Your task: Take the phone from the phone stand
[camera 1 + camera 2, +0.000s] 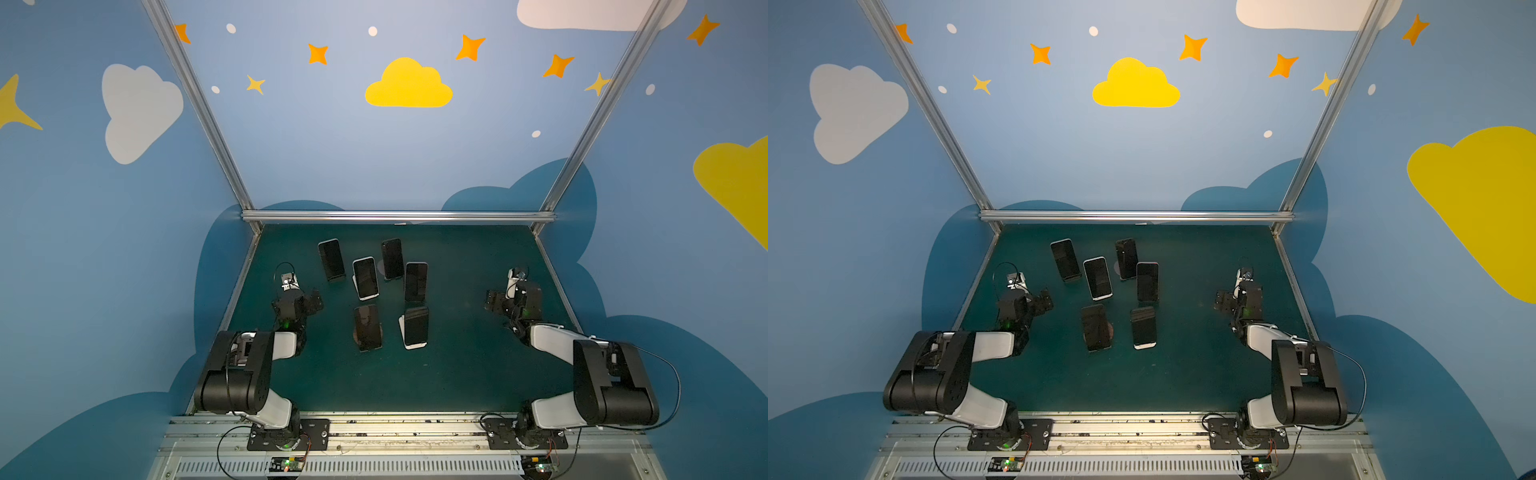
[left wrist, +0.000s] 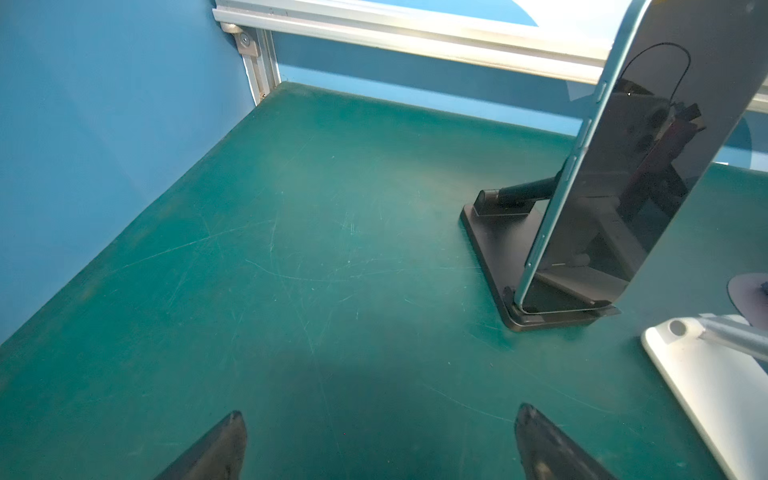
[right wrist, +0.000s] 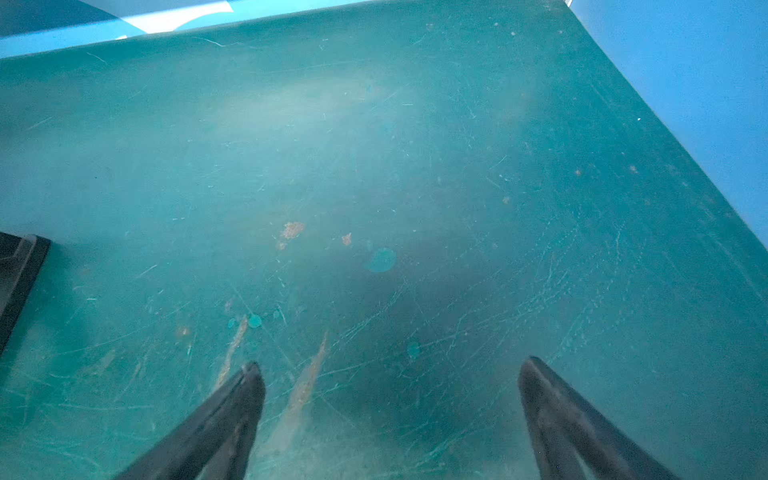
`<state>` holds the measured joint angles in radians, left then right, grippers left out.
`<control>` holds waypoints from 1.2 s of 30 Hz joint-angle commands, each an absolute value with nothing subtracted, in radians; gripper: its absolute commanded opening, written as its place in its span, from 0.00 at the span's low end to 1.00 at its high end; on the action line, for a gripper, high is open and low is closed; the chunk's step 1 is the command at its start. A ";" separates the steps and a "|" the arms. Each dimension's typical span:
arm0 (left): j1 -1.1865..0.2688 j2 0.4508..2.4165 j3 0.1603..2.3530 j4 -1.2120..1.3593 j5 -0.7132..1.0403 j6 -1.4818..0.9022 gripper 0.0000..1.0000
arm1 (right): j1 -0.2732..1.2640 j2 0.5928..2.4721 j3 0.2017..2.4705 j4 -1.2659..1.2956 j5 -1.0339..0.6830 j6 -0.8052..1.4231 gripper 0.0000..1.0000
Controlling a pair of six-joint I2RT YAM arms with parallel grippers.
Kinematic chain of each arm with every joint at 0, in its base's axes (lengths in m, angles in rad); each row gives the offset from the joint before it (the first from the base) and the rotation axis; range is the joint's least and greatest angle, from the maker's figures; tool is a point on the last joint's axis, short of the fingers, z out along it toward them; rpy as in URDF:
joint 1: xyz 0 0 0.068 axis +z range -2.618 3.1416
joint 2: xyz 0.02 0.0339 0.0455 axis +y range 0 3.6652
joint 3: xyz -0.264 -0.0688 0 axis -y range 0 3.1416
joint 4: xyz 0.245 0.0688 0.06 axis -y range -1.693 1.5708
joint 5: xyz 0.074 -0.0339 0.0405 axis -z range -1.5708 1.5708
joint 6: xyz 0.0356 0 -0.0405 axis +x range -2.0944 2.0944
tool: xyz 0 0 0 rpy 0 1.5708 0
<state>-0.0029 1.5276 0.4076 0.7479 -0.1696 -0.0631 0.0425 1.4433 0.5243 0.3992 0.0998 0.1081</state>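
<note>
Several dark-screened phones lean upright on stands in the middle of the green table (image 1: 478, 365) in both top views. The back-left phone (image 1: 331, 258) (image 2: 648, 166) has a light blue edge and rests on a black stand (image 2: 498, 245). My left gripper (image 1: 318, 300) (image 2: 380, 415) hovers open at the left of the group, short of that stand, with nothing between its fingers. At the right of the group, my right gripper (image 1: 490, 301) (image 3: 390, 365) is open over bare table, well away from the nearest phone (image 1: 416, 281).
A white stand base (image 2: 706, 374) lies beside the black one. A black stand's corner (image 3: 16, 274) shows at the edge of the right wrist view. Blue walls and an aluminium rail (image 1: 399, 216) close off the table's back and sides.
</note>
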 commanded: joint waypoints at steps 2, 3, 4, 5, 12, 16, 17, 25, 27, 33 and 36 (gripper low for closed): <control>0.002 1.517 0.423 0.731 -0.158 -0.058 1.00 | 0.039 1.447 0.548 0.395 0.094 0.106 0.96; 0.003 1.517 0.424 0.727 -0.150 -0.060 1.00 | 0.040 1.447 0.547 0.396 0.094 0.105 0.96; 0.006 1.519 0.426 0.729 -0.147 -0.059 1.00 | 0.040 1.447 0.548 0.397 0.094 0.106 0.96; 0.007 1.519 0.426 0.727 -0.143 -0.061 1.00 | 0.040 1.447 0.548 0.396 0.094 0.107 0.96; 0.013 1.515 0.420 0.732 -0.132 -0.060 1.00 | 0.040 1.447 0.547 0.396 0.094 0.105 0.96; 0.013 1.514 0.421 0.732 -0.133 -0.061 1.00 | 0.040 1.447 0.546 0.397 0.094 0.106 0.96; 0.013 1.514 0.421 0.732 -0.133 -0.060 1.00 | 0.040 1.447 0.547 0.397 0.094 0.105 0.96; 0.013 1.456 0.460 0.621 -0.189 -0.090 1.00 | 0.040 1.447 0.549 0.397 0.092 0.105 0.96; 0.013 1.387 0.508 0.494 -0.149 -0.069 1.00 | 0.042 1.445 0.547 0.397 0.094 0.105 0.96; 0.009 1.159 0.579 0.294 -0.126 -0.201 1.00 | 0.084 1.419 0.530 0.402 0.227 0.126 0.96; 0.009 1.035 0.633 0.183 -0.105 -0.270 1.00 | 0.086 1.401 0.531 0.390 0.236 0.126 0.96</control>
